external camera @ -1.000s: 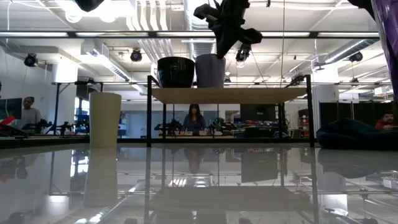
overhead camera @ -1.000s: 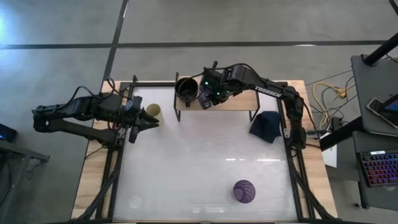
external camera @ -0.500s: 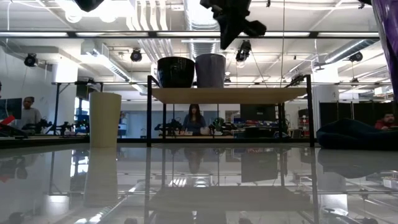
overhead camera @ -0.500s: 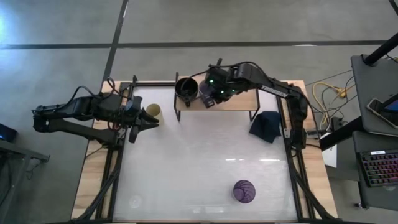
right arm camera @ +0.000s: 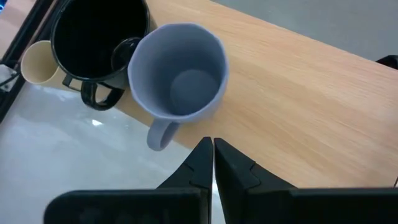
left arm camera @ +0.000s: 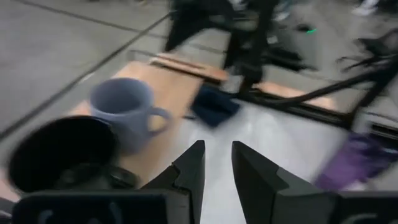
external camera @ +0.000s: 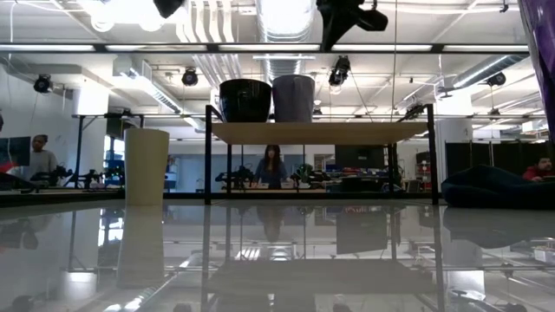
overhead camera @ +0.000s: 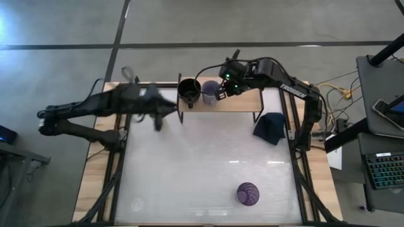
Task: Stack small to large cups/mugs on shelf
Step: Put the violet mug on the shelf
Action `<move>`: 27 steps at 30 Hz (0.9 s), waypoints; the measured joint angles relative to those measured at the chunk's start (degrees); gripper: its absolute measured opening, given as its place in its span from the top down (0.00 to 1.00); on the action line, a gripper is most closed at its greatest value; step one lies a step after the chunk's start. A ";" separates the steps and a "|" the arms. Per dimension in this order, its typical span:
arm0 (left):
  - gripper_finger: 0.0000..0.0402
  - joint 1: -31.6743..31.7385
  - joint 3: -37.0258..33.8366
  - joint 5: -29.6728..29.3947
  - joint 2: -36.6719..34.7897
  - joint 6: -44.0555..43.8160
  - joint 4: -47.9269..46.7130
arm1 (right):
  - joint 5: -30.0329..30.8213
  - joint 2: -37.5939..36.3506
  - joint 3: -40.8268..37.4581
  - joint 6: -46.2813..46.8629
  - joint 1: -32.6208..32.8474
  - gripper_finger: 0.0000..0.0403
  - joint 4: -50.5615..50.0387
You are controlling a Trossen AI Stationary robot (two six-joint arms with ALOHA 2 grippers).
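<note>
Tumbler [external camera: 543, 52] cut off, left claw [overhead camera: 165, 111] blurred

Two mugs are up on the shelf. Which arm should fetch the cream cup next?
Left. The cream cup stands on the table on the left side of the shelf, where the left claw already is. The right claw hangs over the lavender-grey mug on the shelf, farther away.
</note>
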 joint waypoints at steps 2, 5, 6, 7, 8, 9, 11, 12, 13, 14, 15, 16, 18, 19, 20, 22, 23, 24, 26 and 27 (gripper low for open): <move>0.84 4.88 1.99 3.63 4.56 0.65 0.11 | -0.02 0.26 0.00 0.00 0.15 0.98 0.01; 0.84 11.19 4.05 14.25 9.99 0.45 0.85 | 0.01 0.44 -0.48 -0.05 0.72 0.98 -0.26; 0.84 12.46 4.73 16.89 11.31 0.27 1.41 | 0.00 0.42 -0.80 -0.07 0.89 0.98 -0.27; 0.84 13.25 5.26 18.48 12.41 0.31 1.74 | 0.00 0.42 -1.16 -0.07 1.06 0.98 -0.38; 0.84 13.62 5.52 19.10 13.23 0.31 1.71 | -0.02 0.35 -1.60 -0.11 1.12 0.98 -0.48; 0.84 13.74 5.64 19.24 13.89 0.38 1.57 | -0.02 0.31 -2.13 -0.13 1.12 0.98 -0.48; 0.84 13.73 5.79 19.46 15.28 0.49 1.81 | -0.01 0.31 -3.09 -0.13 1.06 0.98 -0.51; 0.84 13.73 5.88 19.48 15.79 0.54 1.75 | 0.00 0.31 -3.58 -0.16 1.02 0.98 -0.50; 0.84 13.73 6.00 19.57 16.24 0.54 1.78 | 0.01 0.31 -3.98 -0.18 1.00 0.98 -0.52; 0.84 13.73 6.20 19.75 16.63 0.57 2.23 | 0.02 0.31 -4.34 -0.23 0.99 0.98 -0.49; 0.84 13.73 6.39 20.14 17.09 0.58 2.47 | 0.02 0.31 -4.76 -0.27 1.00 0.98 -0.41; 0.84 13.77 6.50 20.48 17.60 0.59 2.76 | 0.02 0.31 -5.20 -0.35 1.01 0.98 -0.36; 0.84 13.93 7.20 20.56 18.82 0.76 2.88 | 0.01 0.31 -5.84 -0.59 1.01 0.98 -0.13; 0.84 14.00 7.73 20.56 19.46 1.00 2.78 | 0.00 0.31 -6.01 -0.86 1.01 0.98 -0.09; 0.84 14.04 8.41 20.56 20.09 1.40 2.76 | 0.02 0.31 -6.11 -1.14 1.01 0.98 -0.07; 0.84 14.40 9.71 20.62 21.11 1.91 2.87 | 0.07 0.27 -6.14 -1.25 1.01 0.98 0.00; 0.84 14.67 10.23 20.66 21.77 1.97 2.87 | 0.21 0.26 -6.14 -1.26 1.01 0.98 0.05; 0.84 14.98 10.74 20.66 22.45 2.03 2.91 | 0.65 0.26 -6.03 -1.35 1.01 0.98 0.02; 0.84 15.55 11.40 20.56 23.88 2.05 2.67 | 1.55 0.26 -5.51 -1.65 1.07 0.98 0.11; 0.84 15.82 11.73 20.53 24.53 2.07 2.45 | 1.65 0.14 -5.25 -1.66 1.10 0.98 0.08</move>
